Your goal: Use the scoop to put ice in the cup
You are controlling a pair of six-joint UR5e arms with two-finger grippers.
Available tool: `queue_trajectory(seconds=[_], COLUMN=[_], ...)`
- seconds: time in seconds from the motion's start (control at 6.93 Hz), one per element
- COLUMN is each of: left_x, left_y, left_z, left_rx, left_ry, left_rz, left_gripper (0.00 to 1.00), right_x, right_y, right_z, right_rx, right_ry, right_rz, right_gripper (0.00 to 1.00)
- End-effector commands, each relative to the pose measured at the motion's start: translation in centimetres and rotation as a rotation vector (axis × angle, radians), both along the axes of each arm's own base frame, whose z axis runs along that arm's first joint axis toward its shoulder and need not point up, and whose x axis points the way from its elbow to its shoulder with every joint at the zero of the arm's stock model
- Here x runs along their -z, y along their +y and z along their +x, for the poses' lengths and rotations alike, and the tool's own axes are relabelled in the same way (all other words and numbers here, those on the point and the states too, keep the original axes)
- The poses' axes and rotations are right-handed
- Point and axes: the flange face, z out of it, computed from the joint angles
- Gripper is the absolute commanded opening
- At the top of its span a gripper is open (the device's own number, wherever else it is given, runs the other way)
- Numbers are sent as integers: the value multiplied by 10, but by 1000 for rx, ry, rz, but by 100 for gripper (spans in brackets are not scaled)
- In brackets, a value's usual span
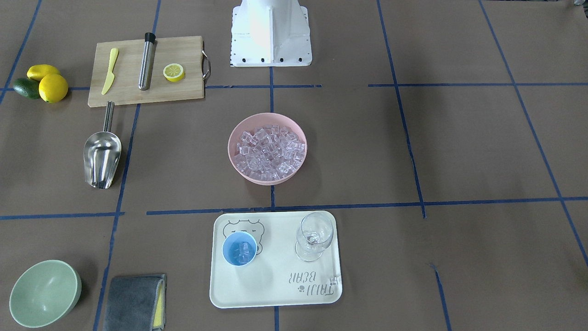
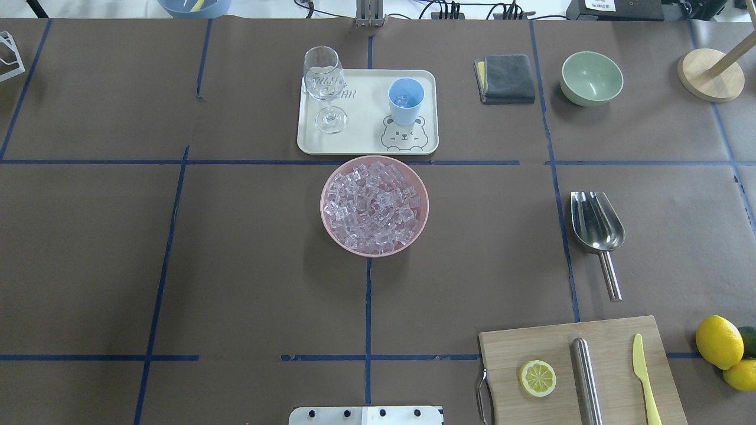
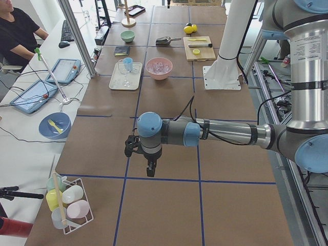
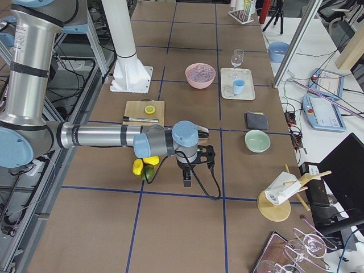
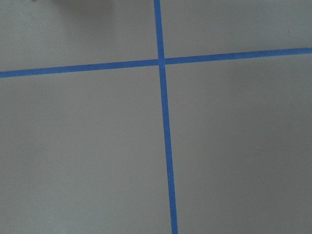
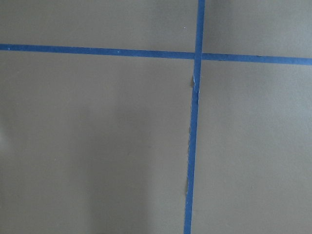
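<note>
The ice [image 1: 267, 148] fills a pink bowl [image 2: 328, 188] at the table's middle. The light-blue cup [image 1: 239, 248] stands on a cream tray [image 1: 275, 280] and holds a few cubes; it also shows in the overhead view [image 2: 406, 101]. The steel scoop [image 1: 102, 156] lies flat on the table, empty, its handle toward the cutting board; the overhead view shows it on the right [image 2: 596, 221]. The left gripper [image 3: 151, 171] and the right gripper [image 4: 186, 181] hang over bare table far from these things. I cannot tell whether either is open or shut. The wrist views show only brown paper and blue tape.
A wine glass [image 1: 314, 235] stands on the tray beside the cup. A cutting board [image 1: 146, 70] holds a yellow knife, a steel cylinder and a lemon half. Lemons [image 1: 46, 83], a pale green bowl [image 1: 44, 293] and a grey cloth [image 1: 135, 302] sit on the robot's right side.
</note>
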Motion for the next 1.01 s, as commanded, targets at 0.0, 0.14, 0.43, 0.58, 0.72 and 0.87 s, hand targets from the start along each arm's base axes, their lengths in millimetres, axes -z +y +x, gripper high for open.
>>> queue_trajectory(seconds=[0.0,0.14,0.43,0.58,0.72,0.87], left_x=[15,8,20,21,27,19], left_y=[4,2,-10,-13,-13,-13], left_z=[-3,-2,2,2,2,1], left_rx=[8,5,3,3,5,6], left_ry=[6,10,49,53,50,39], left_rz=[18,6,33,35,43,28], left_gripper=[100,100,100,100,100,100], right_x=[16,18,10,9,11,11], right_y=[3,6,10,9,5,5], right_z=[9,9,6,2,-16,-20], right_rx=[8,12,22,34,83,92], right_ry=[6,5,7,17,20,18], right_rz=[-12,-6,-25,-22,-11,-10], right_gripper=[100,100,100,100,100,100])
